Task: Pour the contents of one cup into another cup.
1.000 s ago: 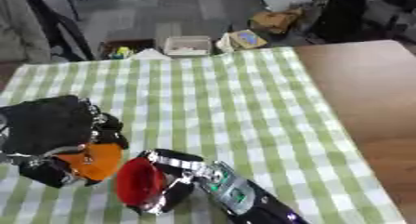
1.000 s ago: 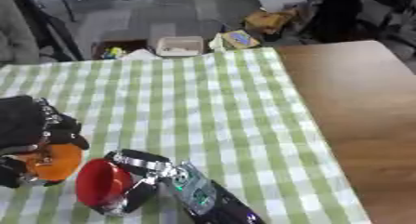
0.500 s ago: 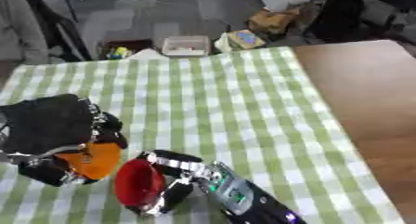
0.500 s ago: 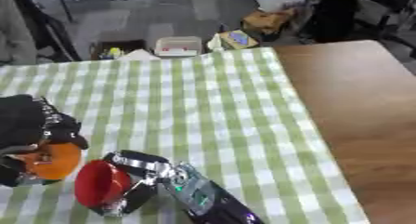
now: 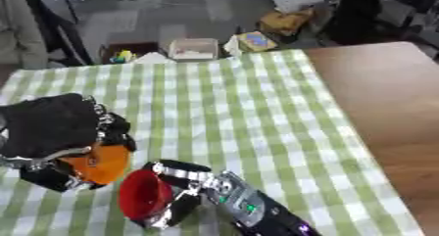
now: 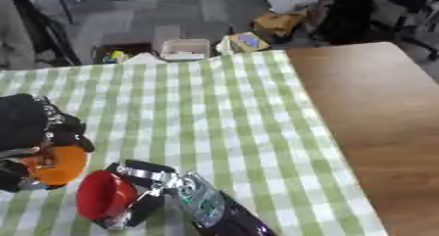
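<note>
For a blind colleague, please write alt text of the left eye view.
Two black robot hands each hold a plastic cup over a green-and-white checked tablecloth: the left robot hand grips an orange cup, the right robot hand a red cup, tilted with its opening showing.

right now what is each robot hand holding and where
Left robot hand grips the orange cup around its side. Right robot hand grips the red cup around its side.

Checked cloth (image 5: 231, 107) bare ahead; orange cup (image 5: 101, 162), red cup (image 5: 139, 196) crowd near-left corner.
</note>
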Controlling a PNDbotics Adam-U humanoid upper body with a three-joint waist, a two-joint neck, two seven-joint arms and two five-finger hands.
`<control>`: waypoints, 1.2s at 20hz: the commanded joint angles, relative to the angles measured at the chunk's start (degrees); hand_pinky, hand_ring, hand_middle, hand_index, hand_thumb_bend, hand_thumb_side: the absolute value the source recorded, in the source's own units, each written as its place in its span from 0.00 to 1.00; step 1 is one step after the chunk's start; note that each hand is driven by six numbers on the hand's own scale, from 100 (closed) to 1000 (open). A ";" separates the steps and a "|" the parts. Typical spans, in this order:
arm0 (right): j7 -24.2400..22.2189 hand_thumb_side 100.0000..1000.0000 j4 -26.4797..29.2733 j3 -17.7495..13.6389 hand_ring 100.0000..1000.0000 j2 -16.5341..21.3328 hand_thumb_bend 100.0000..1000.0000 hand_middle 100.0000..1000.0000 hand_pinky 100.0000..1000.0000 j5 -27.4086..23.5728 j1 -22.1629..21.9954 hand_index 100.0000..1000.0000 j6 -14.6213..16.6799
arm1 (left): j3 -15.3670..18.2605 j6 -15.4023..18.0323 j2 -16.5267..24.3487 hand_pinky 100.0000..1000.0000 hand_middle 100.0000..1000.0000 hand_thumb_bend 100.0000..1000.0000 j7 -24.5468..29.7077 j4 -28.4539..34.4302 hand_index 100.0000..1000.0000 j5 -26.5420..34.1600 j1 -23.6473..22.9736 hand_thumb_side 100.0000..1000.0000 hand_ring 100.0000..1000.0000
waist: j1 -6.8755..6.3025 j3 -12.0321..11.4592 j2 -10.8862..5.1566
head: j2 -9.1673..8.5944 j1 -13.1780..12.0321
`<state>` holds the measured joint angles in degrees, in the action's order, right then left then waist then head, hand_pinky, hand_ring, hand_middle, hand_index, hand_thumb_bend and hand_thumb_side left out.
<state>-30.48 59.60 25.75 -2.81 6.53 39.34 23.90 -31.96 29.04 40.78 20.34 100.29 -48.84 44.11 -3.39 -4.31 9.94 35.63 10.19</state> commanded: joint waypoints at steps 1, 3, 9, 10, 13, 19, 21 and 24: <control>-0.20 0.00 0.55 -0.21 0.15 -0.38 0.00 0.03 0.31 -0.29 1.03 0.41 -0.03 | 0.58 -0.03 0.36 0.00 0.26 0.36 -0.11 -0.04 0.68 -0.15 1.65 0.03 0.09 | -0.08 -0.05 -0.88 | -0.67 0.17; -0.32 0.00 0.45 -0.19 0.15 -0.49 0.00 0.03 0.31 -0.30 1.07 0.41 -0.07 | 0.46 0.11 0.05 0.00 0.26 0.37 -0.13 -0.03 0.68 -0.14 2.09 0.03 0.09 | -0.10 -0.10 -0.86 | -0.71 0.25; -0.65 0.00 -0.24 -0.23 0.15 -0.72 0.00 0.03 0.31 -0.45 1.02 0.40 -0.28 | 0.01 0.52 -0.45 0.00 0.26 0.37 0.39 0.68 0.68 0.20 3.13 0.04 0.09 | -0.25 -0.35 -0.86 | -0.81 0.70; -0.71 0.00 -0.42 -0.26 0.15 -0.76 0.00 0.03 0.31 -0.49 1.01 0.40 -0.33 | -0.12 0.63 -0.52 0.00 0.26 0.38 0.54 0.79 0.68 0.23 3.26 0.04 0.09 | -0.26 -0.39 -0.87 | -0.81 0.79; -0.78 0.00 -1.26 -0.50 0.16 -0.88 0.00 0.04 0.31 -0.84 0.94 0.40 -0.73 | -0.50 0.98 -0.77 0.00 0.26 0.38 0.97 1.14 0.68 0.29 3.58 0.04 0.09 | -0.29 -0.51 -0.87 | -0.97 1.10; -1.53 0.00 -3.59 -1.13 0.16 -1.21 0.00 0.05 0.31 -3.12 0.85 0.40 -2.42 | -0.59 1.09 -0.84 0.00 0.26 0.38 1.36 1.45 0.68 0.35 3.78 0.04 0.09 | -0.32 -0.74 -0.85 | -1.19 1.32; -1.90 0.00 -4.01 -1.26 0.17 -1.27 0.00 0.05 0.32 -3.84 0.84 0.40 -2.90 | -0.61 1.13 -0.83 0.00 0.26 0.38 1.43 1.47 0.68 0.34 3.77 0.04 0.09 | -0.32 -0.77 -0.83 | -1.19 1.35; -2.46 0.00 -4.38 -1.39 0.17 -1.28 0.00 0.05 0.32 -4.83 0.85 0.40 -3.54 | -0.65 1.25 -0.76 0.00 0.26 0.39 1.54 1.51 0.68 0.29 3.71 0.04 0.09 | -0.33 -0.76 -0.82 | -1.19 1.34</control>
<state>-32.65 55.53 24.36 -3.70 2.25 39.58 20.77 -33.04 30.28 39.17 21.66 101.15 -48.72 46.76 -3.67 -4.94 9.94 35.10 11.30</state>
